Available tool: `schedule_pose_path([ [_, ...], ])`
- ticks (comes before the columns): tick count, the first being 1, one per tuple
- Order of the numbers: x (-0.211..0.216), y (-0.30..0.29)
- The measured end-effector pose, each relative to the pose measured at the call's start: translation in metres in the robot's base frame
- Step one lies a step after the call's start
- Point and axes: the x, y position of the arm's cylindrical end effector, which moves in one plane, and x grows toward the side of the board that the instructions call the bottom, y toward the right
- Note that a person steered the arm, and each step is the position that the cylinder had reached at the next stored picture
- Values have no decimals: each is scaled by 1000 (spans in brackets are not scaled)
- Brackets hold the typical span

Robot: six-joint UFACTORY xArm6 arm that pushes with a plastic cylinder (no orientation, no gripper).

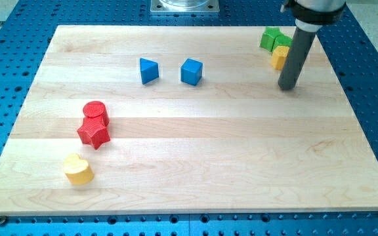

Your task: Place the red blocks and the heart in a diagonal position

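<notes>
A red cylinder point(95, 112) stands at the view's left on the wooden board point(189, 170). A red star block point(94, 133) touches it just below. A yellow heart point(78, 169) lies below and slightly left of the star, apart from it. These three run in a line slanting down to the left. My tip point(287, 86) rests on the board at the view's upper right, far from the red blocks and the heart, just below right of a yellow block.
Two blue blocks sit in the upper middle: a blue wedge-like block point(148, 70) and a blue cube point(191, 71). At the upper right, a green star-like block point(272, 39) touches a yellow block point(279, 58), next to the rod.
</notes>
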Motion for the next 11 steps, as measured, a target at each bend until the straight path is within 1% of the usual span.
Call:
schedule_pose_path([
  [1,40,-23],
  [2,66,-97],
  [3,141,-195],
  [4,212,-307],
  [5,225,-357],
  [6,209,-363],
  [7,181,-344],
  [8,167,-323],
  [9,197,-342],
  [10,202,-381],
  [11,164,-369],
])
